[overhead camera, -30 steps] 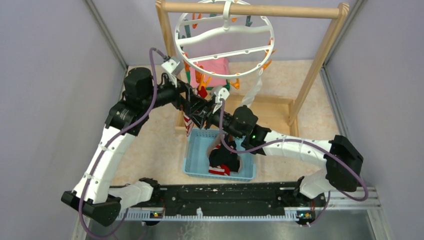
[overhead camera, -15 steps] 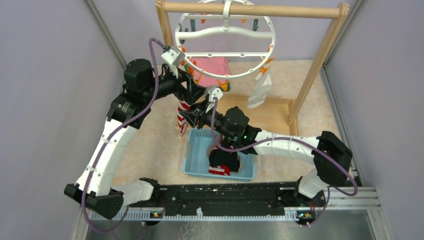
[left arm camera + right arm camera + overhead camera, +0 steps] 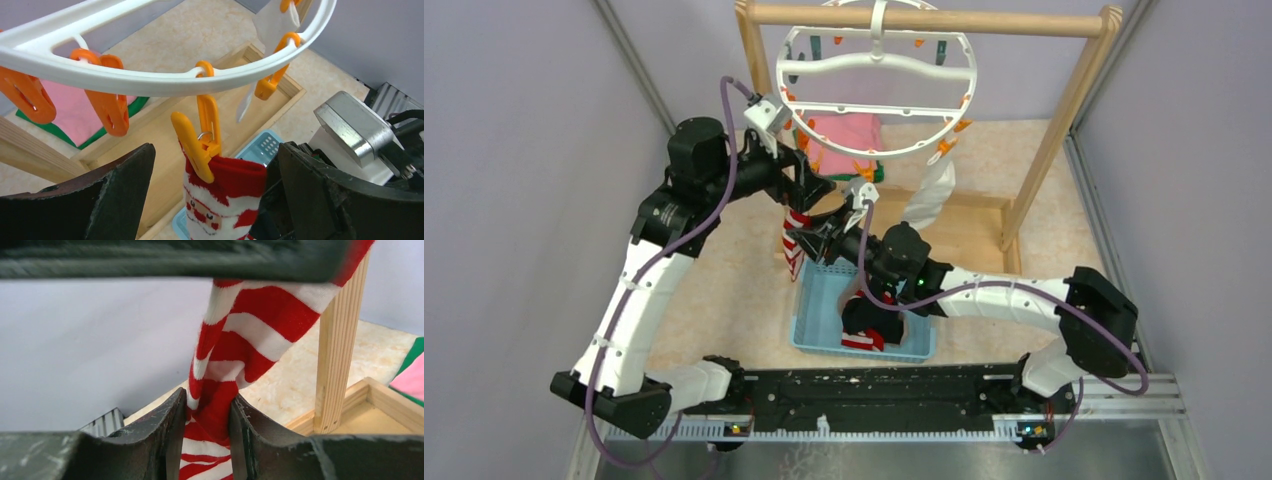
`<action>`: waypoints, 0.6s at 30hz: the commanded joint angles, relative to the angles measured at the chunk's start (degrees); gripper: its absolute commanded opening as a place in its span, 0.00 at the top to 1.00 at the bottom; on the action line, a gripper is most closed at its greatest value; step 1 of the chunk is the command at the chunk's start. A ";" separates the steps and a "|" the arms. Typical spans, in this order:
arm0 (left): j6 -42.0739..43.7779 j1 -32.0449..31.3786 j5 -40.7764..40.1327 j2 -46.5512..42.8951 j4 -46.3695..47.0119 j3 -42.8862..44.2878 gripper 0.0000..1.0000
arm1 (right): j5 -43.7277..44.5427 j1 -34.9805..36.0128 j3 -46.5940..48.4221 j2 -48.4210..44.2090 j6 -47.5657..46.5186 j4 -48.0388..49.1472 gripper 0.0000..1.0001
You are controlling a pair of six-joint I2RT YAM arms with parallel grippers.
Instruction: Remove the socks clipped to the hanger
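Observation:
The white round hanger [image 3: 874, 62] hangs from the wooden rack's top bar. A red-and-white striped sock [image 3: 792, 240] hangs from an orange clip [image 3: 200, 142] on its near rim. It also shows in the left wrist view [image 3: 225, 200] and the right wrist view [image 3: 235, 345]. My left gripper [image 3: 215, 175] is open, its jaws on either side of the clip and the sock's cuff. My right gripper [image 3: 205, 412] is part open around the sock lower down. A white sock [image 3: 927, 195] hangs from the right rim.
A blue basket [image 3: 819, 340] on the floor below holds black and striped socks [image 3: 869, 320]. A folded pink-and-green cloth [image 3: 844, 135] lies behind the wooden rack's base. Grey walls close in left and right.
The hanger has swung back and levelled. My left gripper hardly moved. My right gripper closed a little around the striped sock.

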 commanded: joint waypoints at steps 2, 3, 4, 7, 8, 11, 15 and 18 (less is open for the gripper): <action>0.62 1.64 4.32 -2.92 -4.80 3.22 0.01 | -2.20 0.11 -2.72 -5.00 3.13 4.03 0.65; 0.23 1.70 5.58 -3.31 -3.52 2.37 0.01 | -2.28 0.11 -2.69 -4.66 3.43 4.08 0.65; -0.45 1.77 6.82 -3.58 -2.12 1.72 0.01 | -2.36 0.13 -2.35 -4.18 3.62 4.13 0.65; -1.86 1.77 7.39 -3.29 1.79 1.83 0.02 | -1.95 0.13 -0.30 -2.65 4.15 3.18 0.68; -1.69 1.79 6.55 -3.04 2.36 2.23 0.04 | -1.63 0.11 0.53 -2.01 4.27 2.64 0.69; -0.85 1.79 2.40 -2.60 3.55 3.13 0.10 | -0.48 0.15 3.06 -0.36 4.39 1.12 0.72; -0.01 1.64 -0.29 -1.74 3.66 3.04 0.16 | 1.44 0.20 6.11 2.13 4.27 -1.60 0.74; -0.06 1.69 -1.05 -1.32 3.53 2.51 0.18 | 1.53 0.29 7.29 3.71 4.23 -1.85 0.74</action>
